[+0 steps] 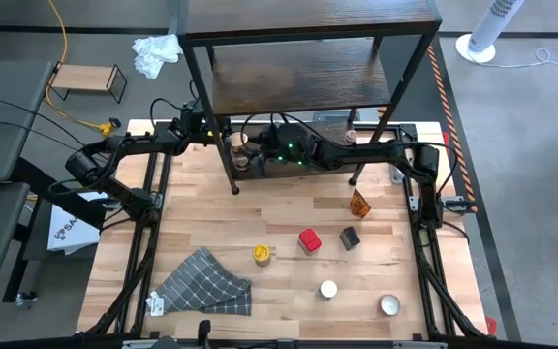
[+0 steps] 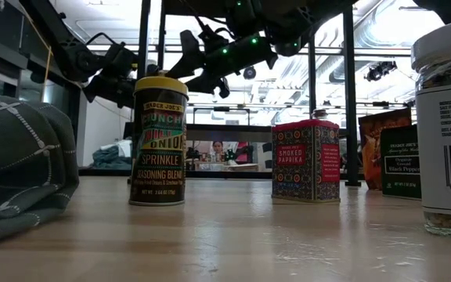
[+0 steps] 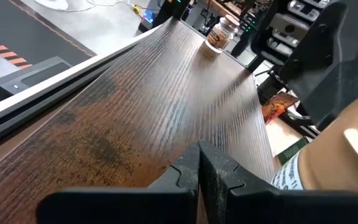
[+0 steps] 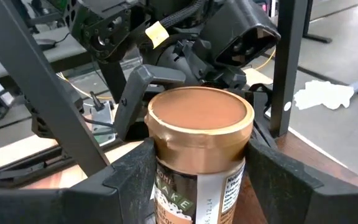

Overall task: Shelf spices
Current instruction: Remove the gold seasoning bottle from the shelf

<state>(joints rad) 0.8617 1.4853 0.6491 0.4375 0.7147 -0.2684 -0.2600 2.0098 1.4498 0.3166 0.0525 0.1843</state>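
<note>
Fingers of my right end effector pinch a tan-lidded spice jar from both sides, holding it upright over the dark wood board of the shelf, near the left corner post. My left end effector sits just beside it, pressed together and carrying nothing. A second small jar stands at the board's far end. On the light wood counter I see a yellow-lidded seasoning bottle, a red paprika tin, more spices and a grey checked cloth. Grey floor surrounds the counter.
</note>
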